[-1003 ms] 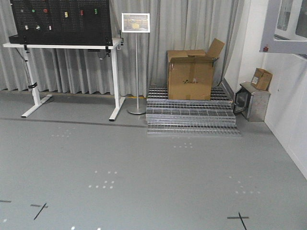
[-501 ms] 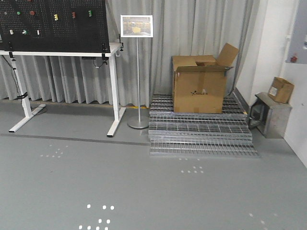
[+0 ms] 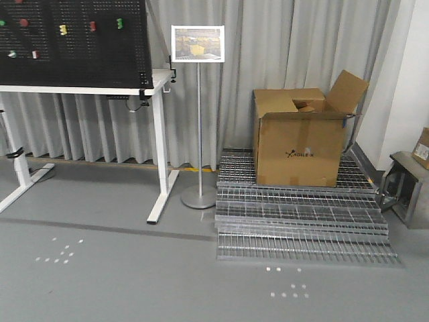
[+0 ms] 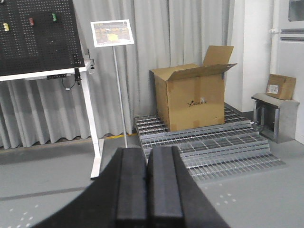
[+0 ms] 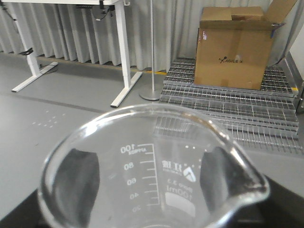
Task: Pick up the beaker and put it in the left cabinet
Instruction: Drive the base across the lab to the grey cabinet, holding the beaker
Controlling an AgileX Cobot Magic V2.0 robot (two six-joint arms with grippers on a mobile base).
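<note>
Filling the bottom of the right wrist view, the small clear glass beaker [image 5: 152,137], its flared spout at lower right, stands upright, likely for a steady carry. The right gripper [image 5: 148,183] is clamped on it: 2 dark pads [image 5: 78,183] show through the smooth wall beside the white 100 scale. The matte black left gripper [image 4: 148,190] is pressed together, empty. A small steel cabinet shows at right, beside a large brown cardboard box [image 3: 301,144] on ribbed steel gratings [image 3: 301,225].

1. On the beaker [image 5: 152,190]: a white printed scale reading 100, 80, 60, 40, 20, with a small logo, Chinese characters and "100ml" beside it.
2. On the cardboard box [image 3: 298,144]: dark print, apparently "AGILEX", next to a logo.
3. On the sign [image 3: 197,43]: a picture; any wording is too small to read.
</note>
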